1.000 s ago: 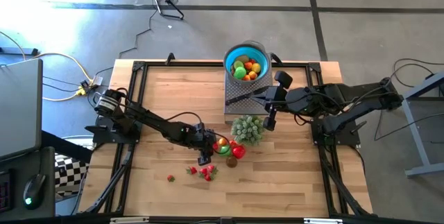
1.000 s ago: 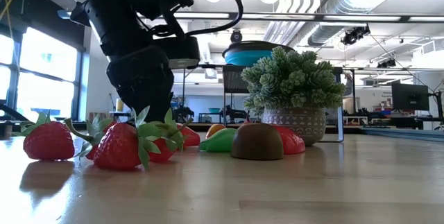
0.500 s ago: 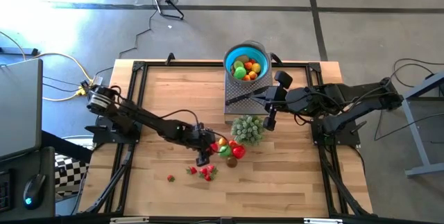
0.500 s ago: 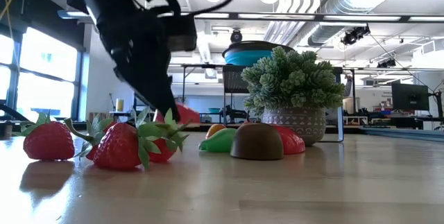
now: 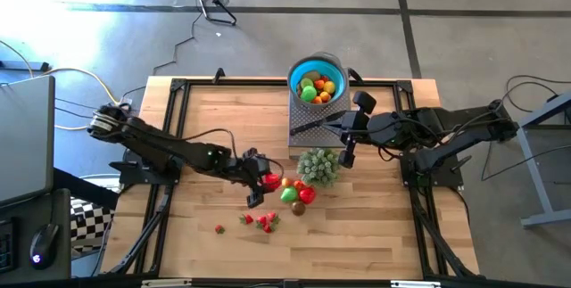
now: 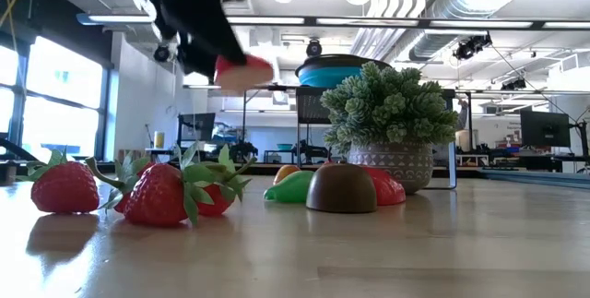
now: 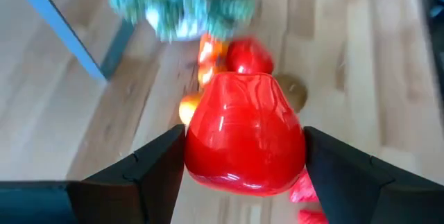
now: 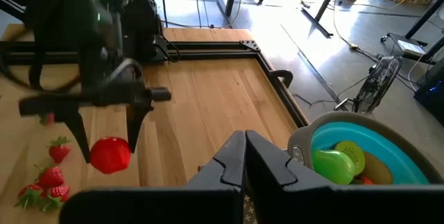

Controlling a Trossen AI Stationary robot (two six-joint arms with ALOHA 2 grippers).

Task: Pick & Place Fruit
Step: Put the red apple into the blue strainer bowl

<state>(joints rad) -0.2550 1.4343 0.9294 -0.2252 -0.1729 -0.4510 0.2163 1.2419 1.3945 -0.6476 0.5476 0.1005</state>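
My left gripper [image 5: 265,186] hangs above the table's middle, shut on a shiny red fruit [image 7: 243,134] that the low view shows in the air [image 6: 244,69]. Below and beside it lie a green fruit [image 5: 288,194], a red one [image 5: 306,195], a brown one [image 5: 298,207] and strawberries [image 5: 265,221]. The blue bowl [image 5: 297,68] stands on a grey stand at the far edge with several fruits inside. My right gripper [image 5: 308,127] waits shut, raised near the bowl. My left gripper pinches the red fruit by its two opposite sides [image 7: 198,151] between its two fingers [image 8: 132,130], at their free ends. The fingers slant down, coming from the table's left. The fruit is lifted clear of the table and of the other fruits.
A pale green bushy plant in a small pot [image 5: 318,165] stands just right of the loose fruits, between them and the bowl's stand. A single strawberry [image 5: 219,228] lies apart near the front. Bare wood lies at the table's left and near right.
My left gripper has risen straight up from the heap of fruits, tipping less steeply downward. The red fruit between its fingers has come up with it, from table height to well above the other fruits.
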